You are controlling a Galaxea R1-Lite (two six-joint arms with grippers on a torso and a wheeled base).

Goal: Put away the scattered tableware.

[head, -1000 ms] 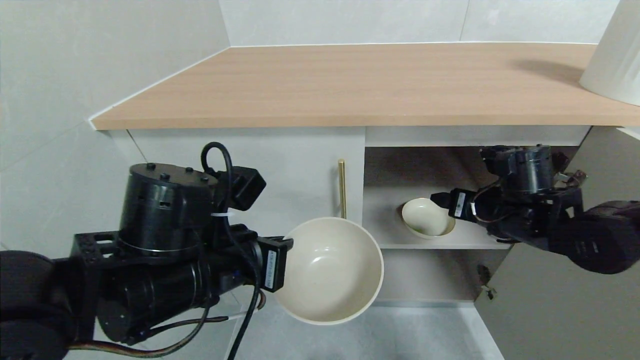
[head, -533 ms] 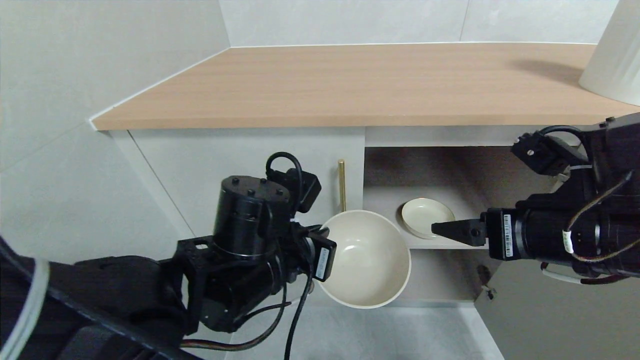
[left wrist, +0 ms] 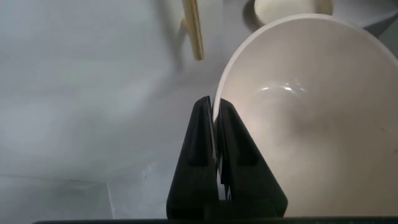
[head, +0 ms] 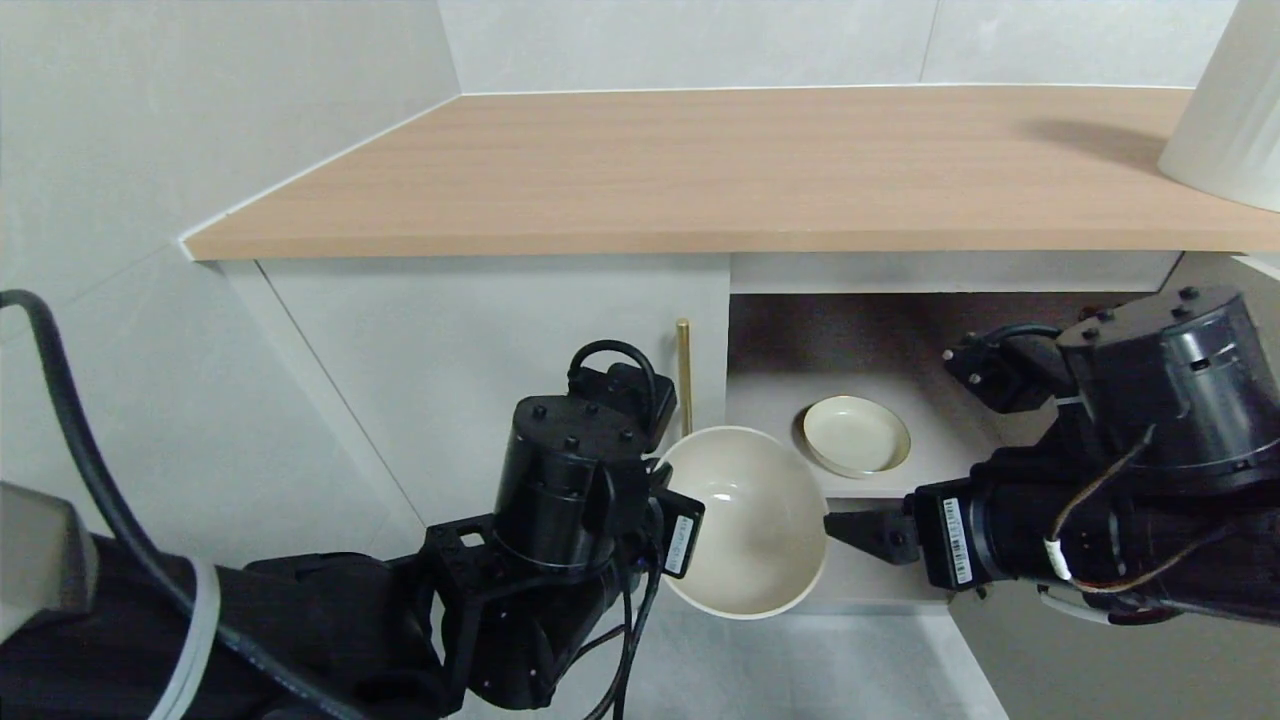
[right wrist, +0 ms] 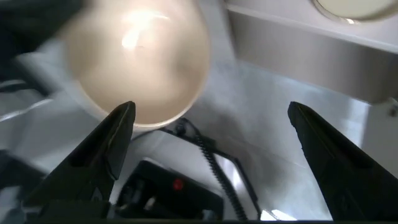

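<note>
In front of the open cupboard compartment (head: 900,330), low on the left side: left gripper (head: 680,535) clenched on the left rim of the large cream bowl (head: 745,520), one finger inside the rim and one outside, wrist slanted to the left of it. Bowl held in the air, tilted, with its opening turned up toward the head camera, hiding a part of the shelf (head: 765,405) front.

Low on the right side: right gripper (head: 850,528) lying level, pointed left toward the bowl, fingers spread wide apart in the right wrist view and grasping nothing. Dark fingertip just beside the bowl's right rim; touching or not, impossible to tell.

On the shelf, behind the bowl's upper right rim: small cream dish (head: 856,435), lying flat, apart from both grippers. Shelf surface showing on both sides of the dish.

Just beside the bowl's upper left rim: upright brass handle (head: 684,375) on the closed door (head: 480,340). Above all: edge of the wooden countertop (head: 700,170).
</note>
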